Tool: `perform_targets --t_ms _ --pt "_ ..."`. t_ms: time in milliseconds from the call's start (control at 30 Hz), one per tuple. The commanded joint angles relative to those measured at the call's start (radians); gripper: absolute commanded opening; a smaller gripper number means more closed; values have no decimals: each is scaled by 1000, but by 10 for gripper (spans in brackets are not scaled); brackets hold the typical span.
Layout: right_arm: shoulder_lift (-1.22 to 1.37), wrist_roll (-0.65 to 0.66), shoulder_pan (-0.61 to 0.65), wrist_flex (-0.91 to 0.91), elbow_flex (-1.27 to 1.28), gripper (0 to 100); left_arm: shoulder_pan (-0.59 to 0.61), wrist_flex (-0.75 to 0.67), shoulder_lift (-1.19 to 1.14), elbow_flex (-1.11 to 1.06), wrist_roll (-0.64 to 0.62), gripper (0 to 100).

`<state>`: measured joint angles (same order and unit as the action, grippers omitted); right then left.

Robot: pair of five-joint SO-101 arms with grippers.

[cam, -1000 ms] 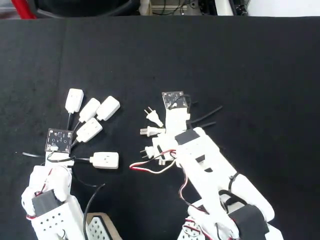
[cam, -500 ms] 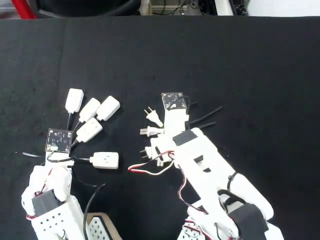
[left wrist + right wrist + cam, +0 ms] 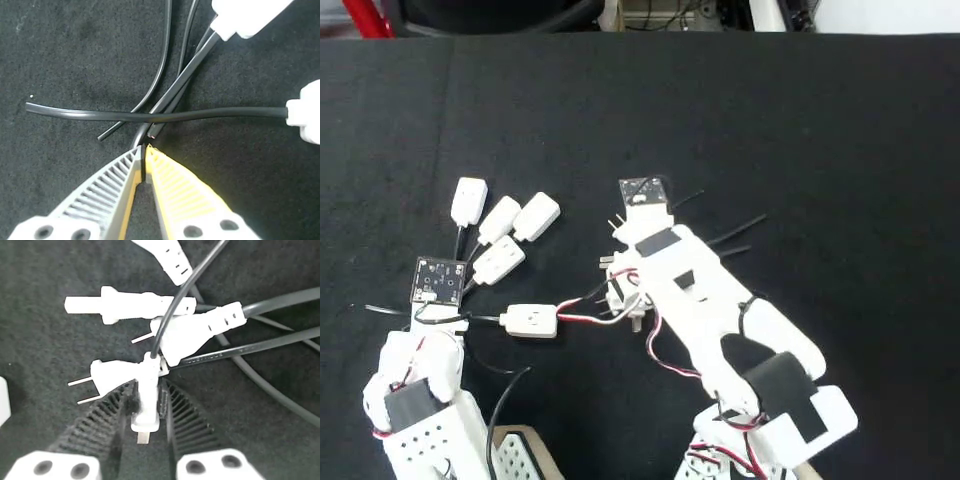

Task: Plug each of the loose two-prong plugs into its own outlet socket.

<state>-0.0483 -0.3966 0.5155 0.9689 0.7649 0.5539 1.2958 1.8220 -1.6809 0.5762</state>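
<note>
Nearest the arm bases, the left claw (image 3: 144, 149) sits clenched against black rubber cords (image 3: 150, 116). Farther out, the right claw (image 3: 147, 385) grips a white plastic two-prong plug (image 3: 145, 410); I'd keep its prongs level, aiming for the white rectangular outlet socket (image 3: 530, 320) beyond.

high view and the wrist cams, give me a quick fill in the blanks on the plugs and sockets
1. The high view shows ___ white outlet sockets.
2. The plug held in the right gripper trails a ___ cable.
3. The left gripper has one grey finger and one ___ finger.
Missing words: five; black; yellow.
</note>
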Motion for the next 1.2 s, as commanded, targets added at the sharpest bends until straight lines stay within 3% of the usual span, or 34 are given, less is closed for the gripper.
perform_targets --t_ms 0,233,633,900,1033,1167 --pt "38 -2 23 8 -5 11 -7 12 0 -19 -3 30" --pt "-120 83 21 8 53 11 -7 12 0 -19 -3 30" --pt "-806 129 -64 -15 280 11 -1 12 0 -19 0 30" --pt "-1207 109 -63 -324 458 11 -15 -40 2 1 -6 30" --pt "-1357 0 35 -505 578 11 -157 -149 2 84 -55 30" --pt "-1457 -2 206 -683 693 11 -415 -358 2 130 -242 30"
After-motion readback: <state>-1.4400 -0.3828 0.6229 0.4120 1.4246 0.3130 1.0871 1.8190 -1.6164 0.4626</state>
